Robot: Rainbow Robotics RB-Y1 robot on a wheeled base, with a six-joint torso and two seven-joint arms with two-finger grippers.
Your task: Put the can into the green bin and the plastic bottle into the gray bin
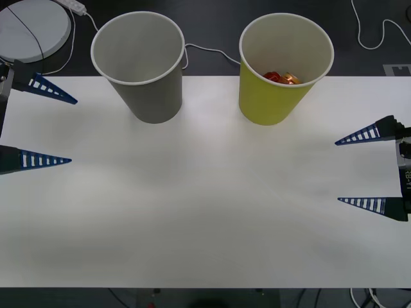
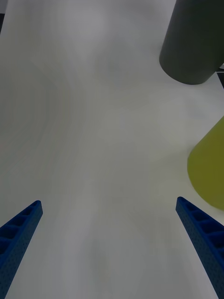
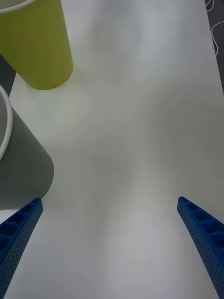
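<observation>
The gray bin (image 1: 145, 70) stands upright at the back left of the white table (image 1: 205, 212). To its right stands the green bin (image 1: 280, 77), with the red and orange can (image 1: 280, 77) lying inside it. The plastic bottle is out of view. My left gripper (image 1: 70, 131) hovers open at the table's left edge, holding nothing. At the right edge my right gripper (image 1: 338, 171) is open too, also holding nothing. The right wrist view has the right gripper (image 2: 108, 202) facing bare table, with the gray bin (image 2: 193, 42) and the green bin (image 2: 210, 173) off to one side. In the left wrist view the left gripper (image 3: 109, 200) sits beside the gray bin (image 3: 21, 168), the green bin (image 3: 39, 46) beyond.
A round white device (image 1: 32, 25) and white cables (image 1: 205, 51) lie on the dark surface behind the table. Another cable (image 1: 372, 32) curls at the back right. The table's front edge runs along the bottom of the front view.
</observation>
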